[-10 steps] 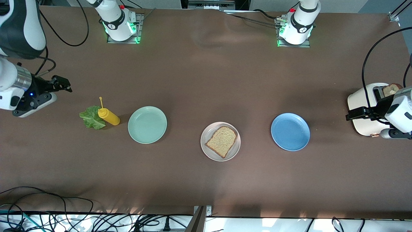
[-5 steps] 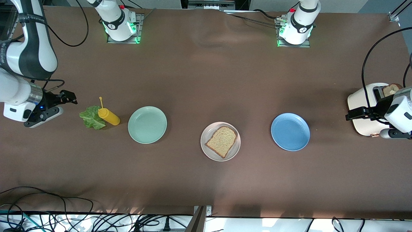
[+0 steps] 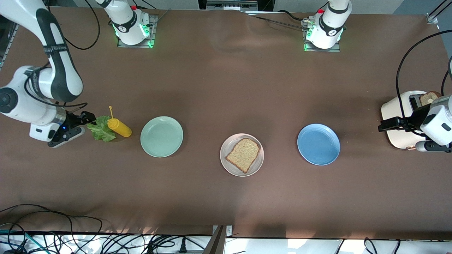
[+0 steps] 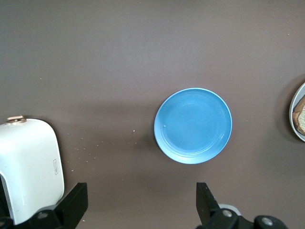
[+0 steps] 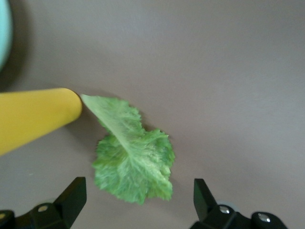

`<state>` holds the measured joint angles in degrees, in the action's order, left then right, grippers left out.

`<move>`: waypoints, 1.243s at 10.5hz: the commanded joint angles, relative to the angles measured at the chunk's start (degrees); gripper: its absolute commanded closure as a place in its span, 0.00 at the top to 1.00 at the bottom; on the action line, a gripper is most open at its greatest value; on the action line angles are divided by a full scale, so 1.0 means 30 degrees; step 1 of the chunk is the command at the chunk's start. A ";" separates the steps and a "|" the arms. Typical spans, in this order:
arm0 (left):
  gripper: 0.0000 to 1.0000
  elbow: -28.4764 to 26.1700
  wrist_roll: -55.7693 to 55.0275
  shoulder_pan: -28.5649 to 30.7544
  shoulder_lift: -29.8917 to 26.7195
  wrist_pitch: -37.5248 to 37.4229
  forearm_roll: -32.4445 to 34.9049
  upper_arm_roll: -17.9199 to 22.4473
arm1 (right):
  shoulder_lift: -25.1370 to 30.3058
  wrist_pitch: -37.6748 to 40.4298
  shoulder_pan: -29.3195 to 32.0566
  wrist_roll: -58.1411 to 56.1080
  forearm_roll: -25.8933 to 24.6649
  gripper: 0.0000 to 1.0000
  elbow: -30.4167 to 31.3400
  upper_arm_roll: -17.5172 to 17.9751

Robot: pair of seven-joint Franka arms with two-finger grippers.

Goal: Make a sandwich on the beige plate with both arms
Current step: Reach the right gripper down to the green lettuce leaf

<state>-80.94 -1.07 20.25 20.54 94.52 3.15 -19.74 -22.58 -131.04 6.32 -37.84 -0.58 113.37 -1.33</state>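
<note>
Right end effector, fingers wide apart and empty, sat at the 9 o'clock edge of the ruffled green lettuce leaf. The yellow plastic squeeze bottle touched the leaf at its 3 o'clock side, so a grab could likely bump or tip it. One brown whole-grain toast slice lay on the round glossy beige plate, mid-tabletop. Left end effector, also spread and empty, waited over the white toaster, where another toast slice stuck up.
</note>
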 commanded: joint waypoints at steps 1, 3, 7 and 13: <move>1.00 -0.0266 0.0183 0.0017 -0.0285 0.0017 0.0562 -0.0099 | -0.1460 -0.1401 0.0324 -0.1095 0.0603 1.00 0.0005 0.0207; 1.00 -0.0266 0.0124 0.0017 -0.0285 0.0017 0.0562 -0.0099 | -0.2023 -0.1906 0.0324 -0.1097 0.0633 1.00 0.0005 0.0295; 1.00 -0.0266 0.0036 -0.0099 -0.0285 0.0017 0.0562 -0.0129 | -0.2581 -0.3104 0.0294 -0.1127 0.0633 1.00 0.0880 0.0354; 1.00 -0.0266 0.0036 -0.0129 -0.0285 0.0017 0.0562 -0.0129 | -0.0565 -0.1238 0.0294 -0.3089 0.0575 0.00 0.0737 0.0383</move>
<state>-80.99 -1.08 20.12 20.55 94.52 3.15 -20.06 -28.39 -137.69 6.64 -45.09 0.00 114.75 -0.76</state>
